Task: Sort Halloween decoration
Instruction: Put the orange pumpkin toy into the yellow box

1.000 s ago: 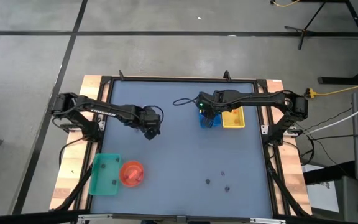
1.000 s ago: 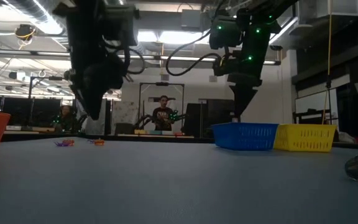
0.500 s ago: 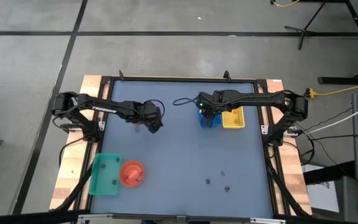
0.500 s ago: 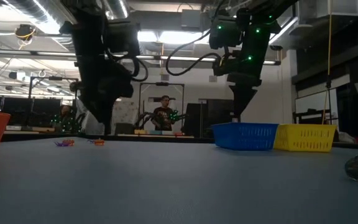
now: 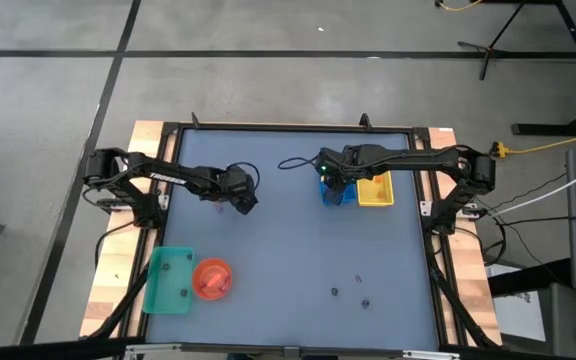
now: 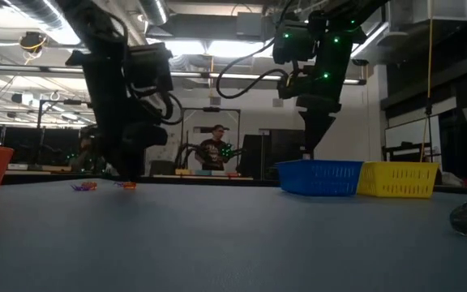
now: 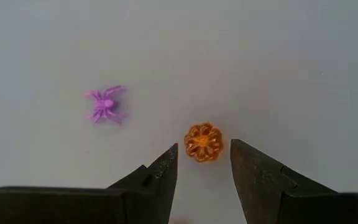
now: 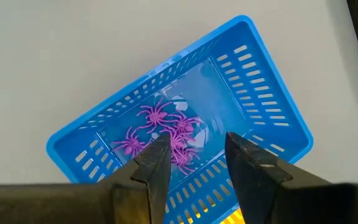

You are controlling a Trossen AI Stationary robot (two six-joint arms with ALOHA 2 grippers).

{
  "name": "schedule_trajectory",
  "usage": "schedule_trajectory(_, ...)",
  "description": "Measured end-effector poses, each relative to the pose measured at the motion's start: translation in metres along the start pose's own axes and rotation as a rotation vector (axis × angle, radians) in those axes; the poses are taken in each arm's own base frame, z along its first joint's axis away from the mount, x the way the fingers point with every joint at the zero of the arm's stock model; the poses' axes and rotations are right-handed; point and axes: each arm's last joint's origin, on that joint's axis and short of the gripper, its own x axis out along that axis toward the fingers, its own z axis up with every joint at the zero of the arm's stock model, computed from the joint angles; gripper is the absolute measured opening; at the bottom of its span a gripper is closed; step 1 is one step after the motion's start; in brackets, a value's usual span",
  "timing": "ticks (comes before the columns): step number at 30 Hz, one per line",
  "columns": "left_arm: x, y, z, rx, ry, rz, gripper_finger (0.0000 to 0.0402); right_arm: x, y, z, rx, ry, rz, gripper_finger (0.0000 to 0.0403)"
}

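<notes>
The left gripper is hanging low over the grey table, left of centre in the high view, its fingers standing apart with nothing between them. In the left wrist view an orange pumpkin piece is lying on the table just ahead of the gap between the fingertips, touching neither, and a purple spider is lying apart from it toward the left of that picture. In the low view both pieces are showing as small specks at the left, on the far part of the table, with the left gripper reaching down right beside the orange one.

The right gripper is hovering above the blue tray, at the upper middle of the high view, its fingers parted and empty. Several purple spiders are lying bunched on the tray floor. The yellow tray is sitting against the blue tray's right side.

In the lower left of the high view the green tray is lying with the orange bowl touching its right edge. A few dark pieces are lying scattered on the table at the lower right
</notes>
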Motion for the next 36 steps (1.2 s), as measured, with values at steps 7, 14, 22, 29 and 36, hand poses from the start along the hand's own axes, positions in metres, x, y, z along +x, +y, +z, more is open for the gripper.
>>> schedule_trajectory(7,0.008,-0.001,-0.004,-0.03,-0.05,-0.043,0.0132,0.0,0.0,0.0,0.0,0.0,0.0,0.0152)
schedule_trajectory(14,0.01,0.002,-0.009,-0.022,-0.04,-0.026,0.0132,0.0,0.0,0.0,0.0,0.0,0.0,0.0152)
schedule_trajectory(22,0.011,0.002,-0.01,-0.021,-0.042,-0.022,0.0132,0.0,0.0,0.0,0.001,-0.004,0.0,0.0152)
schedule_trajectory(29,0.011,0.002,-0.009,-0.021,-0.047,-0.017,0.0132,0.0,0.0,0.001,0.001,-0.007,0.001,0.0152)
schedule_trajectory(36,0.012,0.002,-0.009,-0.025,-0.048,-0.016,0.0132,0.0,0.0,0.001,0.001,-0.007,0.001,0.0152)
